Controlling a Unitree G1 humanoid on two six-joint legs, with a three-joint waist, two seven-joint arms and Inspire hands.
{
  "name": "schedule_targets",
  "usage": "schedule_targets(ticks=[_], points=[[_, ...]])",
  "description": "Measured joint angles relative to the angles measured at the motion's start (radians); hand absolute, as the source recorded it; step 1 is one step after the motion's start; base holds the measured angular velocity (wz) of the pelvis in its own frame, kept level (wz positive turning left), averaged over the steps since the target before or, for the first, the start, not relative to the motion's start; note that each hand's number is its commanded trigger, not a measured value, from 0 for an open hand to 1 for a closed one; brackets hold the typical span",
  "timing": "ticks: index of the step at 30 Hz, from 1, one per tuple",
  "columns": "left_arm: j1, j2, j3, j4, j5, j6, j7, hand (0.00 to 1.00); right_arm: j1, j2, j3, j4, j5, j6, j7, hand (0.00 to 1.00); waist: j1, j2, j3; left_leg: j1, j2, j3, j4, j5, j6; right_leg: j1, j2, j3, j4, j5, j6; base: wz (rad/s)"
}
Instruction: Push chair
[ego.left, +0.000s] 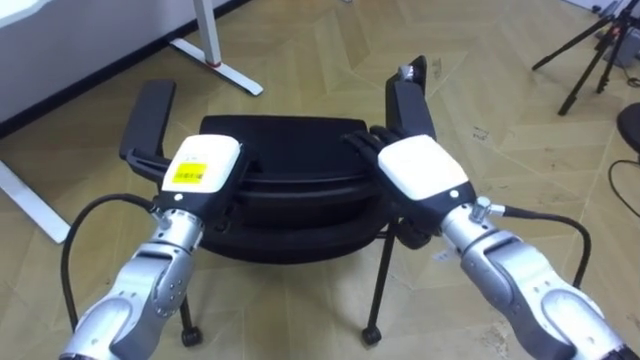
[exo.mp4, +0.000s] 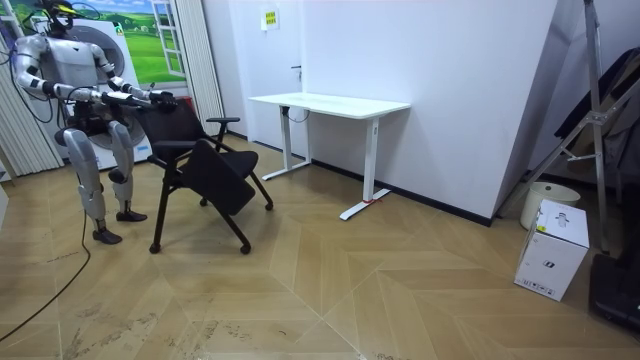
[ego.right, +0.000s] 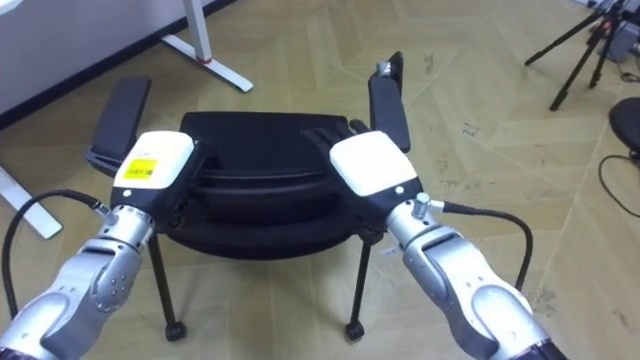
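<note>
Right hand (ego.left: 425, 165) flat-fingered at 3 o'clock, left hand (ego.left: 205, 165), grip unreadable, at 9 o'clock on backrest of black armrested castor chair (ego.left: 290, 150); contact made, push seemingly mostly ahead.

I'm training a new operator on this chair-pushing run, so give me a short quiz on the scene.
1. True or false: the left hand and the right hand both rest on the top of the chair back.
2. In the room view, what stands beyond the chair, on the far side from the robot? A) a white desk B) a sofa C) a fridge
3. Fill in: the chair's colour is ___.
Key: 1 true; 2 A; 3 black.
</note>
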Motion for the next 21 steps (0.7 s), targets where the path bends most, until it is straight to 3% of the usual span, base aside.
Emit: schedule_targets(ticks=[12, 21], points=[[0.006, -0.003, -0.001, 0.005, 0.0, 0.004, -0.002, 1.0, -0.013, 0.052, -0.001, 0.068, 0.0, 0.0, -0.008, 0.0, -0.002, 0.003, 0.0007, 0.015, 0.001, -0.008, 0.007, 0.0, 0.0, 0.017, 0.0, 0.0, -0.004, 0.0, 0.0, 0.0], [0.006, -0.004, 0.0, 0.006, -0.008, 0.004, -0.002, 1.0, -0.013, 0.054, -0.001, 0.07, 0.0, -0.001, -0.022, 0.0, -0.007, 0.012, 0.003, 0.009, -0.002, -0.013, 0.008, 0.0, 0.0, 0.021, -0.002, 0.0, -0.014, 0.0, 0.0, 0.01]])
